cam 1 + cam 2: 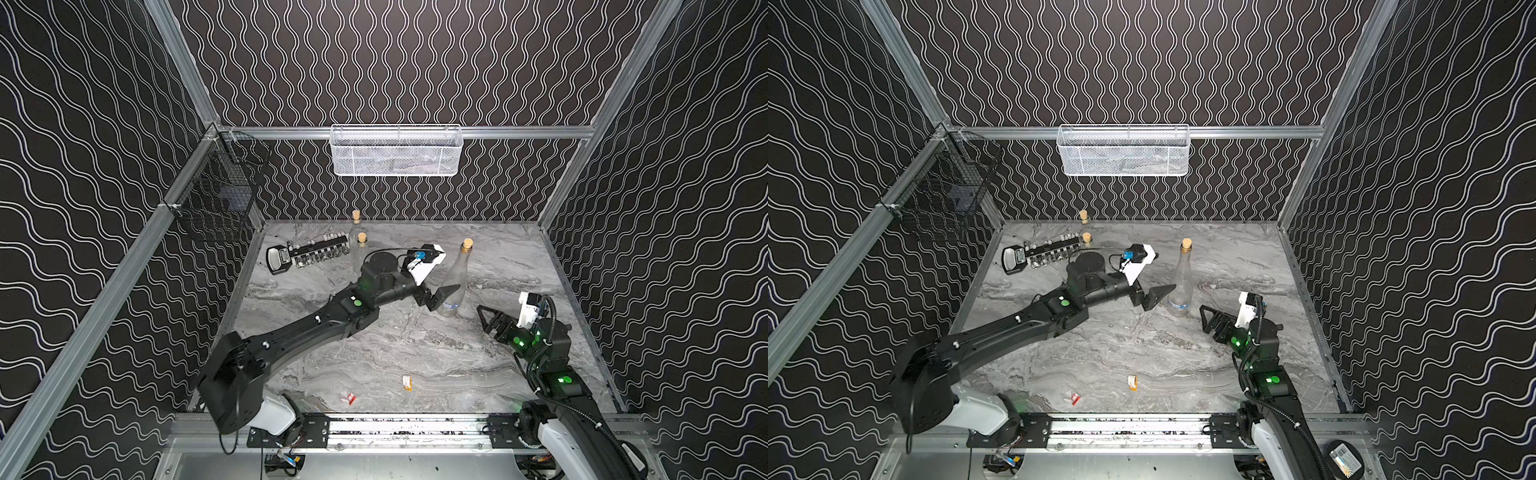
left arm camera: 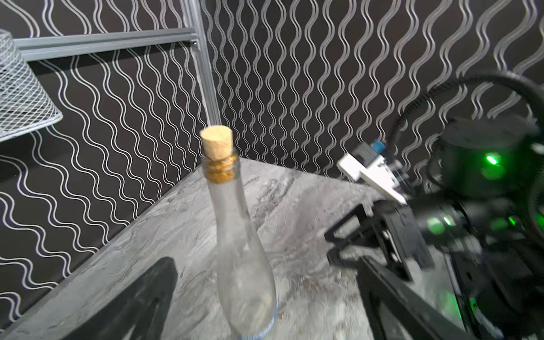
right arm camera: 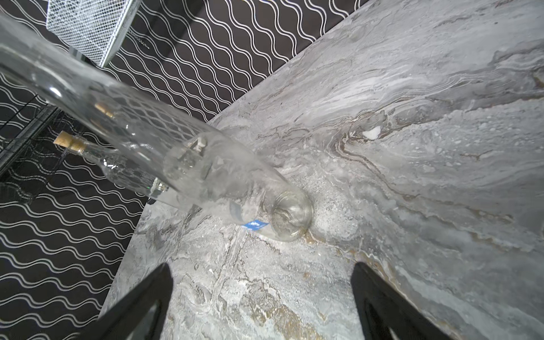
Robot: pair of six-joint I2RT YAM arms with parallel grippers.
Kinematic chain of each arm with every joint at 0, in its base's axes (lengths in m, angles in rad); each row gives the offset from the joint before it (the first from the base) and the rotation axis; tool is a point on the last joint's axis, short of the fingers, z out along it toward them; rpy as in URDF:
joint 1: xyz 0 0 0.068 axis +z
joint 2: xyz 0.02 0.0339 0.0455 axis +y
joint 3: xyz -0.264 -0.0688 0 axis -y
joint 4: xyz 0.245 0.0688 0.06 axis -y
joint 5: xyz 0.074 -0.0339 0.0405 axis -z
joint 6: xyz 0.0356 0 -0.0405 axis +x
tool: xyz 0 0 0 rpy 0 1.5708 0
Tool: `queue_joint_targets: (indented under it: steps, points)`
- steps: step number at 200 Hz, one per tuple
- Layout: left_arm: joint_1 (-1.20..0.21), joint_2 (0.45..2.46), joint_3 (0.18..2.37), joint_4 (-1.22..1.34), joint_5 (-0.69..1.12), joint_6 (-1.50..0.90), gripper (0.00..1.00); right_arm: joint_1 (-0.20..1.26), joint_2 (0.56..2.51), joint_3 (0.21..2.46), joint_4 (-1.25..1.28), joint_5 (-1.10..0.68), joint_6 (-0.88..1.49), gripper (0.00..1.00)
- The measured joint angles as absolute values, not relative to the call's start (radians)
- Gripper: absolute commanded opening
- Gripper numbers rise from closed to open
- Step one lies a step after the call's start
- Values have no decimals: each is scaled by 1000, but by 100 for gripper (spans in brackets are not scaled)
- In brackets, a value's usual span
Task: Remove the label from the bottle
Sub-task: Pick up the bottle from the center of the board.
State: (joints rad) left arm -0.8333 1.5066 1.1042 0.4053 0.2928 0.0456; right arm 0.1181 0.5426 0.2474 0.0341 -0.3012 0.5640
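Corked glass bottle stands upright on the tabletop, blue label at its base. Left claw and right claw flank it, both wide open and empty.

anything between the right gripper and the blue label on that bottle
Nothing visible: only bare table lies between the open right gripper and the blue label low on the bottle. The left gripper is on the bottle's other side.

Bottle upright by L end effector
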Motion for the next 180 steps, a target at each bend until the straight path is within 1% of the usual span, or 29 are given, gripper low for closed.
queue_joint_targets:
  steps: [56, 79, 114, 135, 155, 170, 180]
  points:
    - [-834, 1683, 1225, 503, 350, 3, 97, 118, 537, 236, 31, -327, 552, 96]
    - [-832, 1728, 1257, 520, 371, -1, 97, 118, 530, 234, 28, -331, 542, 97]
    - [-831, 1782, 1299, 537, 358, -1, 97, 118, 516, 232, 27, -334, 533, 97]
    - [-829, 1807, 1314, 545, 344, -1, 93, 118, 511, 232, 25, -338, 529, 97]
    - [-827, 1835, 1343, 544, 347, -1, 86, 118, 507, 232, 22, -338, 522, 97]
    - [-826, 1854, 1367, 543, 371, -1, 81, 118, 508, 231, 20, -341, 519, 97]
    - [-825, 1865, 1382, 543, 388, -2, 80, 118, 508, 231, 20, -342, 515, 97]
